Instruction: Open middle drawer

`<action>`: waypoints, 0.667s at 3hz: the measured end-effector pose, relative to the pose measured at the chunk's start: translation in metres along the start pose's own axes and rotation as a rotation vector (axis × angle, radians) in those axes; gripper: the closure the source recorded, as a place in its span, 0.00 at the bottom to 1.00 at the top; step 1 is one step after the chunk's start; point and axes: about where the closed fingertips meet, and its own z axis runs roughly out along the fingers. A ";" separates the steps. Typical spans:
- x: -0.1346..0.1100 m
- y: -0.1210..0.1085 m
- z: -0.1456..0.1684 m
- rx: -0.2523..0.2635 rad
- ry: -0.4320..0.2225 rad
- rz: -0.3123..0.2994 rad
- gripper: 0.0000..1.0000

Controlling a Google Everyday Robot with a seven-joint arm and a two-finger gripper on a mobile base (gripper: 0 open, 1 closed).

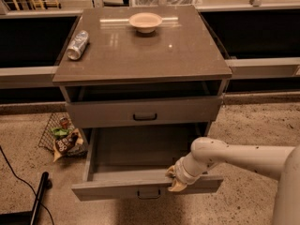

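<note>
The middle drawer (117, 190) is the grey-brown one pulled far out of the cabinet, with its bare inside (140, 149) showing. Its small dark loop handle (149, 194) sits at the centre of the front. My gripper (175, 179) is at the top edge of that front, right of the handle, touching it. My white arm (243, 156) reaches in from the right. The drawer above (103, 112) stands slightly out, with a dark gap over it. Any drawer below is hidden by the open one.
On the cabinet top (187, 55) a silver can (78, 44) lies at the left edge and a pale bowl (145, 21) stands at the back. A wire basket with snack bags (61, 136) sits on the floor to the left, near a black pole and cable (37, 196).
</note>
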 end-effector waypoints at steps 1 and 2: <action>0.000 0.000 0.000 0.000 0.000 0.000 0.34; 0.000 0.000 0.000 0.000 0.000 0.000 0.11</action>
